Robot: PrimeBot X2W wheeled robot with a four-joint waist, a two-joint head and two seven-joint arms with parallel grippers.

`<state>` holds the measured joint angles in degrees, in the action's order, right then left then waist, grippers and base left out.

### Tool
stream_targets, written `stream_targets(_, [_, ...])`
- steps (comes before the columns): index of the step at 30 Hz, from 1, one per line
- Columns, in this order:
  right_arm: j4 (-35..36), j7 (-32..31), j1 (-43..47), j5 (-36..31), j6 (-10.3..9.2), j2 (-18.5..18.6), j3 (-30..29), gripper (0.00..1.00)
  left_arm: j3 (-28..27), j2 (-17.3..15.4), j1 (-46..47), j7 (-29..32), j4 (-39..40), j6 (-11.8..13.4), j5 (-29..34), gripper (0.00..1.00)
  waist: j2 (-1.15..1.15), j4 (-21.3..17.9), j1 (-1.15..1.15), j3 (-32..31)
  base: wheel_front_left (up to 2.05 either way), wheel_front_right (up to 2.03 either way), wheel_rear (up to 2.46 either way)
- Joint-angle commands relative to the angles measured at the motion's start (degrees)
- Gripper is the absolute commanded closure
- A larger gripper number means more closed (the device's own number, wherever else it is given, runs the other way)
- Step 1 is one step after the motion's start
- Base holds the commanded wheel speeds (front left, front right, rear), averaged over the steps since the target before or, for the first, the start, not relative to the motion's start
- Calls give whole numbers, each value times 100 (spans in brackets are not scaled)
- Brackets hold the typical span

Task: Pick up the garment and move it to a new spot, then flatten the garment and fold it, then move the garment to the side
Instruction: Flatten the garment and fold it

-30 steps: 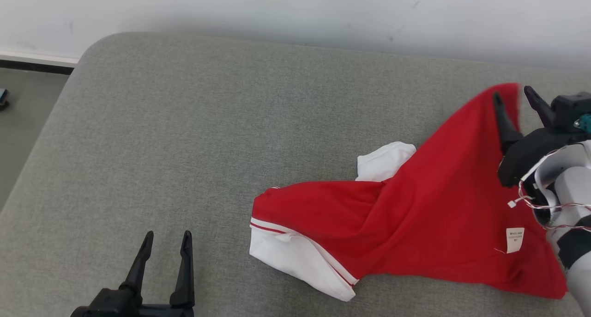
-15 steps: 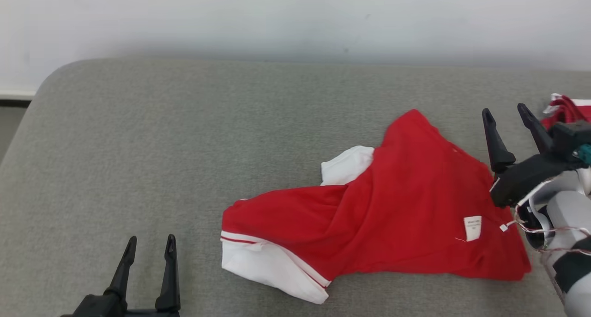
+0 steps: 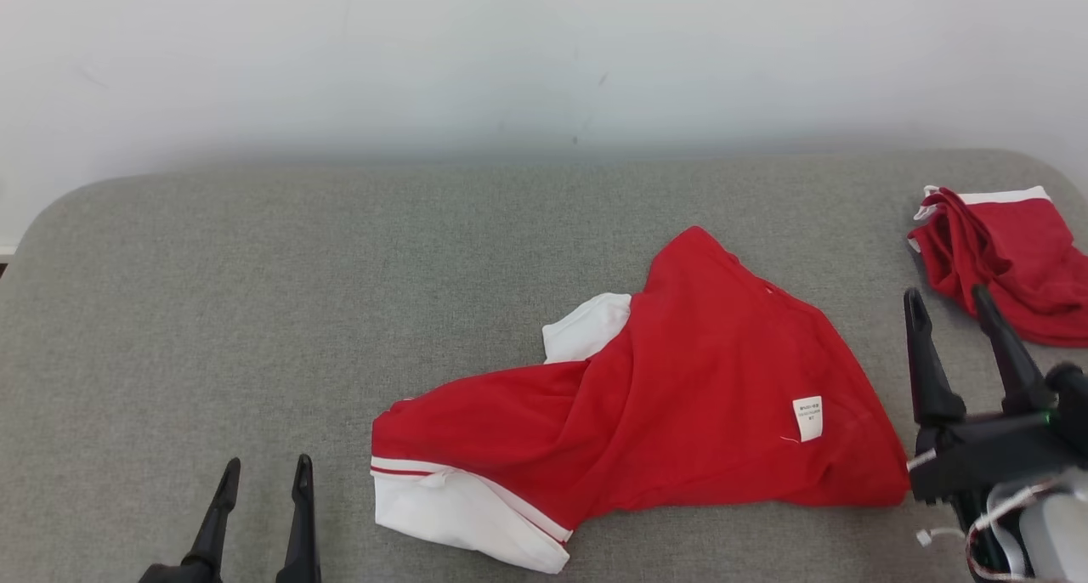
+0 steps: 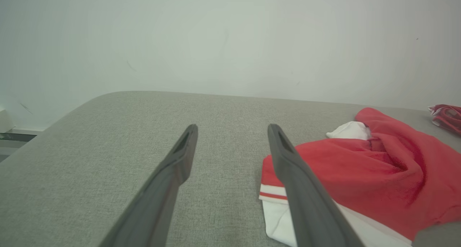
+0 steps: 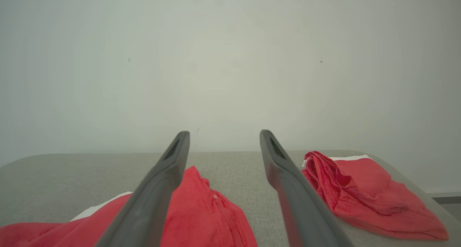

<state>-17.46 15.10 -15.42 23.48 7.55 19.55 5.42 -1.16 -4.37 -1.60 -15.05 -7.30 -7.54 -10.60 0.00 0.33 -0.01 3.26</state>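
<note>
The red short-sleeved garment with white sleeve panels and striped trim (image 3: 646, 396) lies crumpled on the grey woven fabric cushion (image 3: 255, 294), toward 4 o'clock from the middle of the head view. Its white care label (image 3: 807, 417) faces up near the 3 o'clock edge.

A second ago the right gripper (image 3: 945, 294) had its long dark fingers at the garment's raised far corner, one finger across the red cloth. Now that corner lies slack on the cushion and the gripper stands just off the garment's 3 o'clock edge. Its jaws are spread wide and hold nothing. In the right wrist view the same gripper (image 5: 224, 133) shows red cloth and bare cushion between its fingers, with the garment (image 5: 209, 211) at 7 o'clock.

The left gripper (image 3: 266, 464) sits at 7 o'clock in the head view, as it did before, jaws apart and empty. In its own wrist view (image 4: 232, 128) the garment (image 4: 360, 167) lies at 4 o'clock.

The head camera has swung since then, so a second crumpled red garment with a white edge (image 3: 1003, 260) now shows at 3 o'clock, apart from the first; the right wrist view has it (image 5: 360, 193) at 4 o'clock.
</note>
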Motion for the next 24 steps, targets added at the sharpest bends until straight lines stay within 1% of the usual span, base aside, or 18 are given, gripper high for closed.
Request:
stream_targets(1, [160,3,219,-80,-15,-67,-94,0,6,-12,-98,-17,-16,11,11,0,0,-28,1,-64,0,0,0])
stream_targets(7, [966,-6,1152,-135,-15,-482,-620,0,39,-20,-151,-17,-23,11,-27,0,0,-4,1,-132,0,0,0])
stream_targets(11, [1294,-66,1565,-270,-15,-684,-720,0,91,-29,-203,-17,-45,10,-28,0,0,-30,1,-132,0,0,0])
stream_targets(14, [1374,-125,1720,-345,-15,-862,-707,0,292,-88,-152,-17,-126,10,-13,0,0,-62,1,-120,0,0,0])
stream_targets(15, [1374,-125,1720,-345,-15,-862,-707,0,292,-88,-152,-17,-126,10,-13,0,0,-62,1,-120,0,0,0])
stream_targets(20, [1456,-177,1701,-471,-15,-963,-604,0,922,-259,80,-17,-370,11,29,0,0,-137,1,-45,0,0,0])
stream_targets(24, [1407,-161,1572,-448,-15,-913,-496,0,1248,-418,412,-17,-707,11,-149,0,0,-239,1,38,0,0,0])
